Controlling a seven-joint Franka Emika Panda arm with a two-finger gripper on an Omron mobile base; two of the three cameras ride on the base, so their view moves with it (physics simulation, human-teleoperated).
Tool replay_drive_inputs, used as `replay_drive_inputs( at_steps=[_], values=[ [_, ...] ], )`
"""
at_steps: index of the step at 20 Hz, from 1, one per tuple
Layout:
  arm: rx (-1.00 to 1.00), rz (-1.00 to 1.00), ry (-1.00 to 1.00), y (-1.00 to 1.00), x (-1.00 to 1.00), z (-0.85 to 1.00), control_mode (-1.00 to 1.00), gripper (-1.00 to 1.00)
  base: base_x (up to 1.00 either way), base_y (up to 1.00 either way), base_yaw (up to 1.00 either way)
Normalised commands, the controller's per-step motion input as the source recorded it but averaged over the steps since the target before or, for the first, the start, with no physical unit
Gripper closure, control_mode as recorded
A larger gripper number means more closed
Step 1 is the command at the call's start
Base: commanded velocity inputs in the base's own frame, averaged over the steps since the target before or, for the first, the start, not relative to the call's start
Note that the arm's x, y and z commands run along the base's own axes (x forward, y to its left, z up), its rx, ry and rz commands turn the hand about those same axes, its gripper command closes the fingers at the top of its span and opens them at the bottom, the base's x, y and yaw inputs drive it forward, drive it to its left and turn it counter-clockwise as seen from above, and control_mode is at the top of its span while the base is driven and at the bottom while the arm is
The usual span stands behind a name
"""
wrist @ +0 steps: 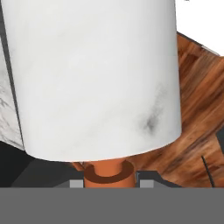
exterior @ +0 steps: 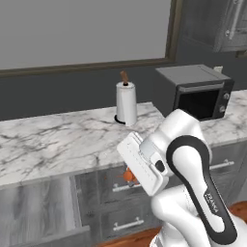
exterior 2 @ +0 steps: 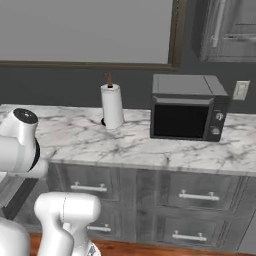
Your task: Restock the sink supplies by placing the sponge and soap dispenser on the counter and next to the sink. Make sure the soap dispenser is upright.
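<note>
The soap dispenser (wrist: 96, 78) looms close in the hand view as a pale grey-white cylinder, its orange pump neck toward the camera. My gripper (wrist: 109, 183) is shut on that orange neck, one finger on each side. In the left base view a bit of the soap dispenser's orange pump (exterior: 129, 175) peeks out under my hand, in front of the drawers and below the edge of the white marble counter (exterior: 58, 140). The right base view also takes in the counter (exterior 2: 140, 142). The sponge and the sink are out of view.
A white paper-towel roll (exterior: 126, 102) (exterior 2: 112, 106) stands at the back of the counter. A dark microwave (exterior: 200, 91) (exterior 2: 187, 107) sits to its right. Grey drawers (exterior 2: 90, 187) run below the slab, and the wooden floor (wrist: 197, 109) lies beneath my hand.
</note>
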Motion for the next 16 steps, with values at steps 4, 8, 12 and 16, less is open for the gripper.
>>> replay_drive_inputs(
  at_steps=[4, 8, 12, 16],
  values=[
    [0.00, 0.00, 0.00, 0.00, 0.00, 0.00, 1.00, 1.00, 0.00, -1.00, -0.12],
    [0.00, 0.00, 0.00, 0.00, 0.00, 0.00, 1.00, 1.00, 0.00, -0.90, -0.20],
    [0.00, 0.00, 0.00, 0.00, 0.00, 0.00, 1.00, 1.00, 0.00, -0.81, -0.39],
    [0.00, 0.00, 0.00, 0.00, 0.00, 0.00, 1.00, 1.00, 0.01, -0.90, -0.37]
  ],
)
